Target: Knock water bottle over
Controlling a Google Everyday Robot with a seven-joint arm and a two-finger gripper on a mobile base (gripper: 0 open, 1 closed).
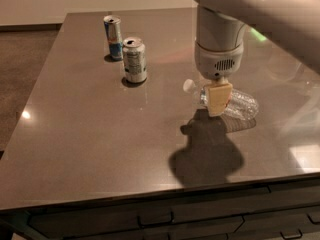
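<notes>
The water bottle (241,104) lies on its side on the dark table (90,134), right of centre, with its white cap (188,85) pointing left. It is clear and ribbed. My gripper (218,100) hangs from the white arm (220,39) directly in front of the bottle's middle and hides that part. Its cream tip is at the bottle's level, and I cannot tell whether it touches the bottle.
A silver soda can (135,60) stands upright left of the bottle. A slim blue-and-silver can (114,37) stands behind it. The table's front edge (150,196) has drawers below. The arm's shadow (207,154) falls in front of the bottle.
</notes>
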